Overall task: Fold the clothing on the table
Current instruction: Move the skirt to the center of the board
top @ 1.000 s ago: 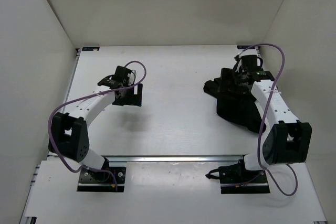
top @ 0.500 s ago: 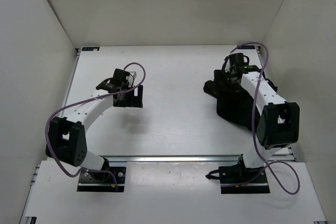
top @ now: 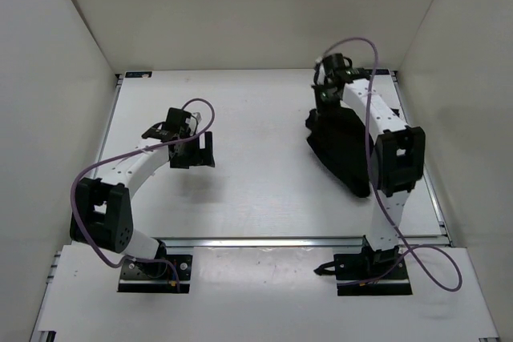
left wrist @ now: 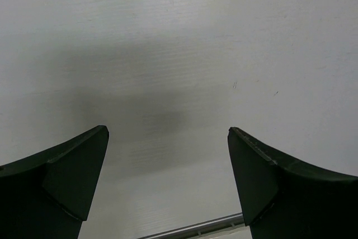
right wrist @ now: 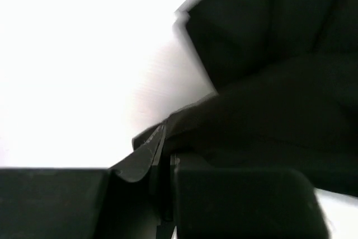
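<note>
The black clothing (top: 341,154) lies on the right half of the white table (top: 256,110), bunched into a long heap with pleat-like folds (right wrist: 263,54). My right gripper (top: 325,100) sits at the heap's far end. In the right wrist view its jaws (right wrist: 166,146) are shut on an edge of the fabric. My left gripper (top: 206,150) hovers over bare table at centre left, well away from the garment. Its fingers (left wrist: 168,135) stand wide open with nothing between them.
White wall panels enclose the table on the left, back and right. An aluminium rail (top: 264,241) runs along the near edge, with both arm bases on the near side of it. Purple cables loop off each arm.
My right gripper closed on the clothing's edge and swung toward the far side and leftward, drawing the heap longer and narrower. The left arm drifted slightly left, still open.
</note>
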Available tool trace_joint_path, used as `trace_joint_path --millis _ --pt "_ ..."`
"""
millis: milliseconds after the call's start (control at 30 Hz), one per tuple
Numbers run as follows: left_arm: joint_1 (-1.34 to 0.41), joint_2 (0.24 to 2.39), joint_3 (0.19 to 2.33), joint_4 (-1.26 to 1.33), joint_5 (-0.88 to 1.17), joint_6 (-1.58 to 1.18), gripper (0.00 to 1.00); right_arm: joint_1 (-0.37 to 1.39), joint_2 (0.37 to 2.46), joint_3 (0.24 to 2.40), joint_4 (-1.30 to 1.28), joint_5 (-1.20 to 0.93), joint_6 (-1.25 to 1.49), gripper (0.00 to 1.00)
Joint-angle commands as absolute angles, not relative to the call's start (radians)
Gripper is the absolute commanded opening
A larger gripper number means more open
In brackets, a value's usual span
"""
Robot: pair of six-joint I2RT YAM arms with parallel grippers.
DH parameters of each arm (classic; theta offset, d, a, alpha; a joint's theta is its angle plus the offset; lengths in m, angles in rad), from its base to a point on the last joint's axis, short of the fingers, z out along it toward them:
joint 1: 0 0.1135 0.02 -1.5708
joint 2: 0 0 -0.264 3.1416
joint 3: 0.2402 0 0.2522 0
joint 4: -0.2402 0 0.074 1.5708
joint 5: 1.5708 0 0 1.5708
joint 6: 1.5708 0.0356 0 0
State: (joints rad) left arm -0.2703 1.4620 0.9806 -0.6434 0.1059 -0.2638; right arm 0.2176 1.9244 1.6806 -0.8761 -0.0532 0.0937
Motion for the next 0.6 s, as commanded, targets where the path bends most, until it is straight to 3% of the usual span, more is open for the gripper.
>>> trace_joint_path --millis 0,67,200,300,367,467,567 --pt "-0.223 1.41 0.994 -0.61 0.156 -0.298 0.98 0.33 2.009 2.072 -0.914 -0.237 0.049 0.0" --pt "-0.212 1.39 1.018 -0.615 0.138 -0.298 0.99 0.35 1.982 2.248 -0.845 -0.362 0.047 0.0" --pt "-0.198 1.307 1.037 -0.606 0.153 -0.311 0.99 0.341 1.791 2.273 -0.546 -0.51 0.148 0.0" --pt "-0.163 1.241 1.051 -0.611 0.195 -0.333 0.98 0.253 1.565 2.019 -0.302 -0.586 0.261 0.0" --pt "-0.126 1.198 1.052 -0.607 0.241 -0.351 0.99 0.195 1.421 1.713 -0.223 -0.577 0.265 0.0" --pt "-0.146 1.129 1.068 -0.607 0.273 -0.39 0.99 0.074 1.339 1.357 -0.195 -0.626 0.284 0.0" --pt "-0.169 1.101 1.051 -0.595 0.304 -0.417 0.98 0.069 1.296 1.011 -0.175 -0.658 0.278 0.0"
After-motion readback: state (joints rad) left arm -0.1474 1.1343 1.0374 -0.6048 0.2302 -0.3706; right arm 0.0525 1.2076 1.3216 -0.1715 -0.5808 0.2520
